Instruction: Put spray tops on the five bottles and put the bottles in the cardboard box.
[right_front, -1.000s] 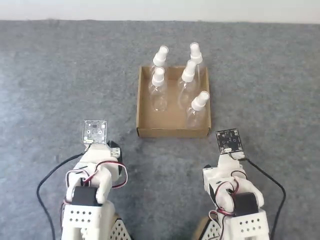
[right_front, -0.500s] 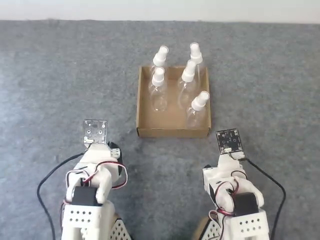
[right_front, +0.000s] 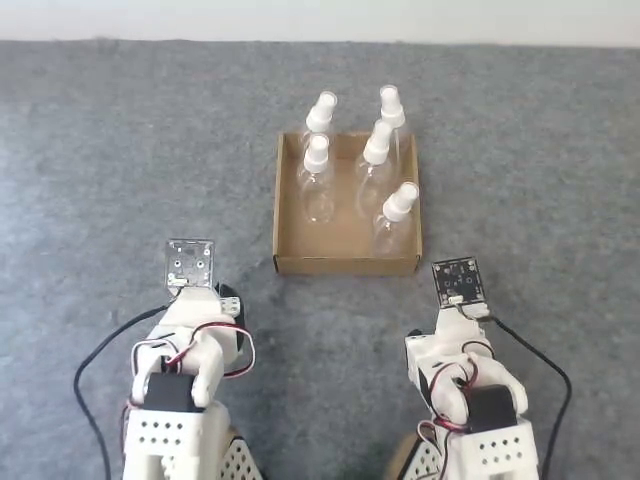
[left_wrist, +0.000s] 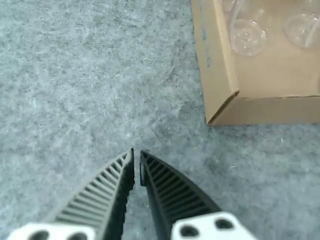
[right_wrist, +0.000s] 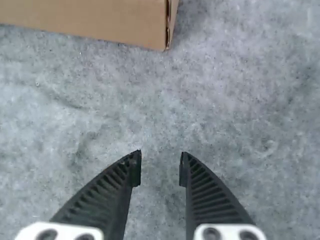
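The cardboard box (right_front: 345, 264) sits in the upper middle of the high view on the grey desk (right_front: 100, 150). Five clear bottles with white spray tops stand upright in it: one front left (right_front: 317, 188), one in the middle (right_front: 373, 178), one front right (right_front: 393, 222), and two at the far wall (right_front: 321, 113) (right_front: 390, 104), their tops showing past it.

The left arm (right_front: 190, 365) is folded back at the lower left and the right arm (right_front: 465, 390) at the lower right, both well short of the box. Each points its jaws down at bare desk. The left jaws are closed to a hairline gap and hold nothing. The right jaws are parted by a moderate gap, also holding nothing.
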